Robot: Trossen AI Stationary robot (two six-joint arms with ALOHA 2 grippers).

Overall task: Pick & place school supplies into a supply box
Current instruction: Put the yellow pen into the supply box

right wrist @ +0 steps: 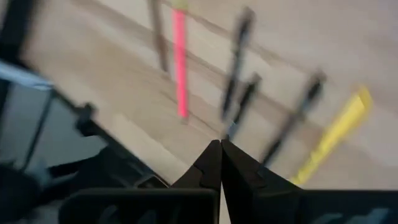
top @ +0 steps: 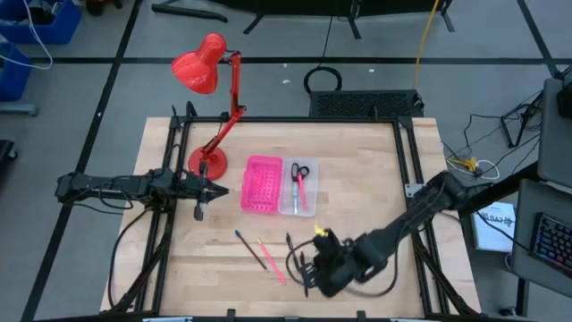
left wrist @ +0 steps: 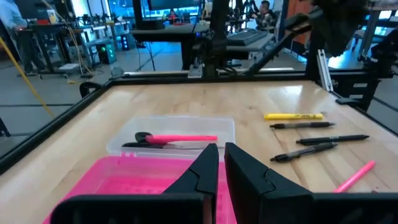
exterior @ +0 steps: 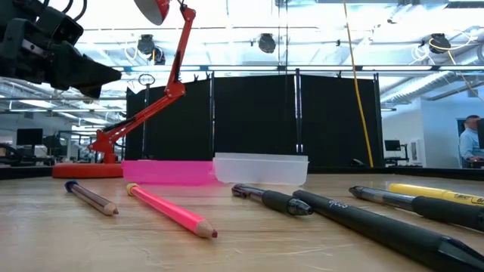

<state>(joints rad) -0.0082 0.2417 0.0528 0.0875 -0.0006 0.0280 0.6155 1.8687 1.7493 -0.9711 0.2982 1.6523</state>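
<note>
The clear supply box (top: 298,190) sits mid-table, beside a pink perforated tray (top: 261,185). It holds black-handled scissors (left wrist: 144,139) and a pink pen (left wrist: 183,139). On the wood toward the near edge lie a blue-tipped pencil (top: 250,247), a pink pencil (top: 272,260), black pens (exterior: 272,199) and a yellow pen (left wrist: 293,116). My right gripper (right wrist: 220,147) is shut and hovers well above the table by the near edge, just short of these pens. My left gripper (left wrist: 221,155) is shut and waits at the pink tray's left side.
A red desk lamp (top: 210,89) stands with its base (top: 207,163) on the far left part of the table, behind my left gripper. A black frame rail (top: 286,119) runs around the table. Bare wood lies right of the supply box.
</note>
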